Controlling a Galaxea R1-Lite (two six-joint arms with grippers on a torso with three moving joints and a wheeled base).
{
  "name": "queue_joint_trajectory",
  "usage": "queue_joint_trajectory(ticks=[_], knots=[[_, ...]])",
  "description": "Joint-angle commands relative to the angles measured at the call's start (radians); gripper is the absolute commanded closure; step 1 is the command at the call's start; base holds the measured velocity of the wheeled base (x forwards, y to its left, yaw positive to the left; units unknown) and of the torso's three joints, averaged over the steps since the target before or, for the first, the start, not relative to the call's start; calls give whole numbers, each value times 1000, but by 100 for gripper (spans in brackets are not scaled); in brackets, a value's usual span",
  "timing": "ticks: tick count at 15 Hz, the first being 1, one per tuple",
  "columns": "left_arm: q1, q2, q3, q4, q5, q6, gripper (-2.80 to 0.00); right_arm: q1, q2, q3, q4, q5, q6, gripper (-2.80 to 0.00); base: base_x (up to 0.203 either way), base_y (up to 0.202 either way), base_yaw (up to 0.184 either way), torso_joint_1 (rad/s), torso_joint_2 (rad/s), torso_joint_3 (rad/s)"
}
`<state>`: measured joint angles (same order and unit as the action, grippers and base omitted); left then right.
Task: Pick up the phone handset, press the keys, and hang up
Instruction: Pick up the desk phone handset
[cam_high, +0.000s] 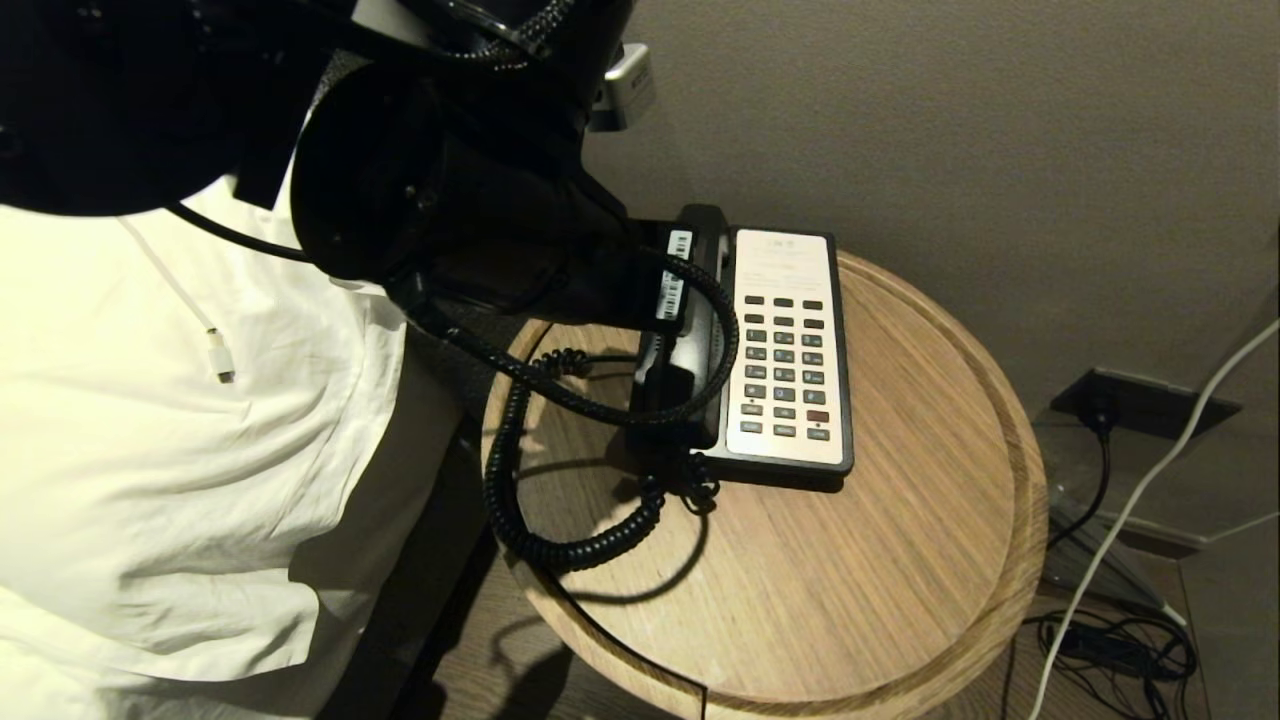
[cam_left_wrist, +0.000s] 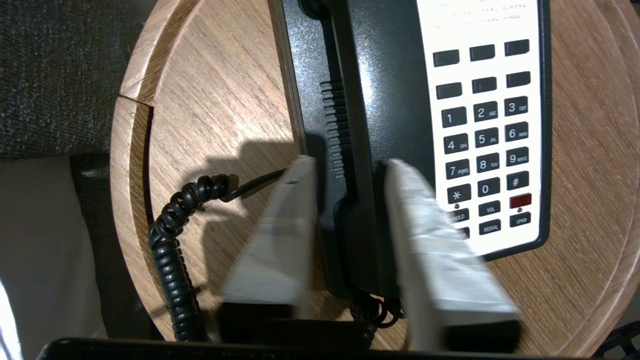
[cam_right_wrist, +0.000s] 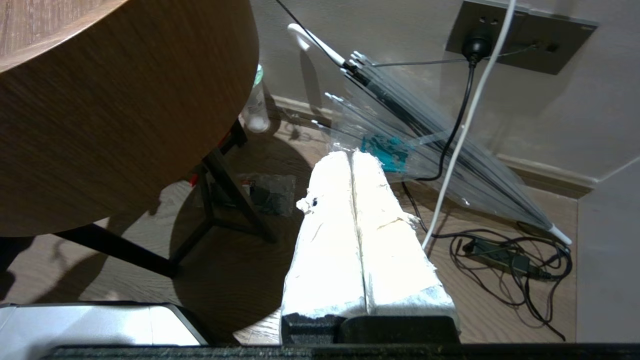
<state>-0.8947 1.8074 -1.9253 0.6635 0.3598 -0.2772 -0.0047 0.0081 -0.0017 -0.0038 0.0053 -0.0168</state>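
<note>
The handset (cam_left_wrist: 367, 150) rests in the phone base's (cam_left_wrist: 310, 75) cradle, just beside the keys (cam_left_wrist: 487, 135). The left claw (cam_left_wrist: 350, 170), spread, straddles its lower end. Pickup step: next, close and lift. The right claw (cam_right_wrist: 353, 165), pressed together, hangs below the counter (cam_right_wrist: 100, 100).

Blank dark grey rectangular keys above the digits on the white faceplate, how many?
6 blank dark grey keys: three in the top row, three beneath, directly above 1, 2, 3. None hidden.
</note>
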Motion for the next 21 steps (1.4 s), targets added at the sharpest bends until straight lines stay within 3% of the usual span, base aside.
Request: queue_joint_trajectory(ticks=[1,3,7,17,21], knots=[[-11,-2,0,-3,3,-2,-280,0,0,0,-1,1,-1,0,0,0,0,0,0,0],[-12,1,0,-3,11,-2,-280,0,0,0,-1,1,-1,0,0,0,0,0,0,0],[-34,31,-1,-5,106,21,-280,0,0,0,-1,1,-2,0,0,0,0,0,0,0],[-59,90,-3,-81,113,10,-280,0,0,0,-1,1,0,0,0,0,0,0,0,0],[-56,106,-3,-80,152,11,-280,0,0,0,-1,1,-1,0,0,0,0,0,0,0]])
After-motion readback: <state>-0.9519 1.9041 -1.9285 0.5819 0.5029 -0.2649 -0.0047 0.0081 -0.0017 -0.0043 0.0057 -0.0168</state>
